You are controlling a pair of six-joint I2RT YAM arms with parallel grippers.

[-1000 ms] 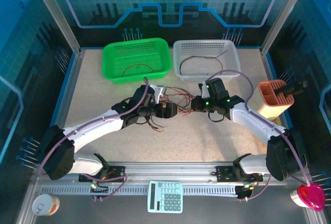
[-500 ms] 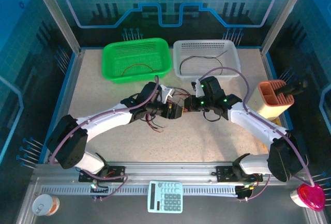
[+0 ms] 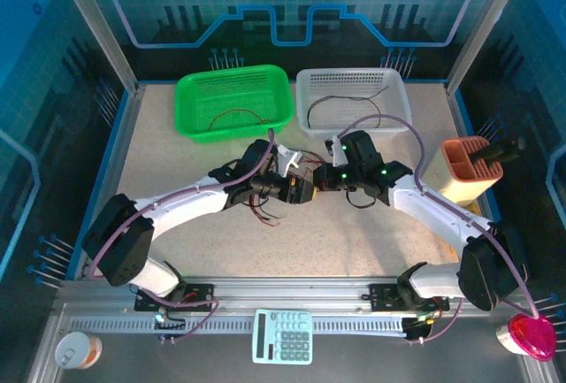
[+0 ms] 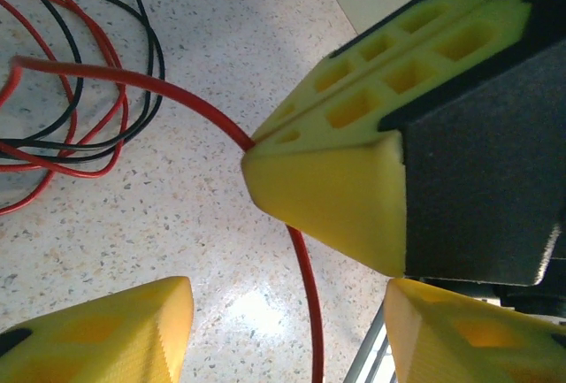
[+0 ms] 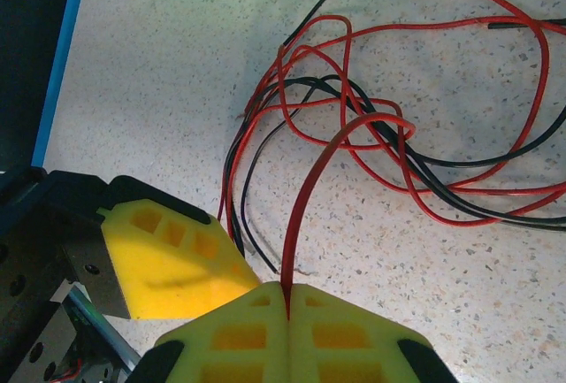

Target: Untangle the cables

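Top camera looks down from above the near edge; both wrist cameras hang close over the desk (image 3: 177, 215), sharing the cables (image 5: 349, 104).

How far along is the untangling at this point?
Looks done: a red cable lies in the green basket, a dark cable in the white basket. In hand: the right gripper is shut on a red wire; the left gripper is open beside it. Left: the red-and-black tangle on the table.

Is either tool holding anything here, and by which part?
The right tool pinches one red cable between its fingertips, partway along its length rather than at an end. The left tool is open and holds nothing.
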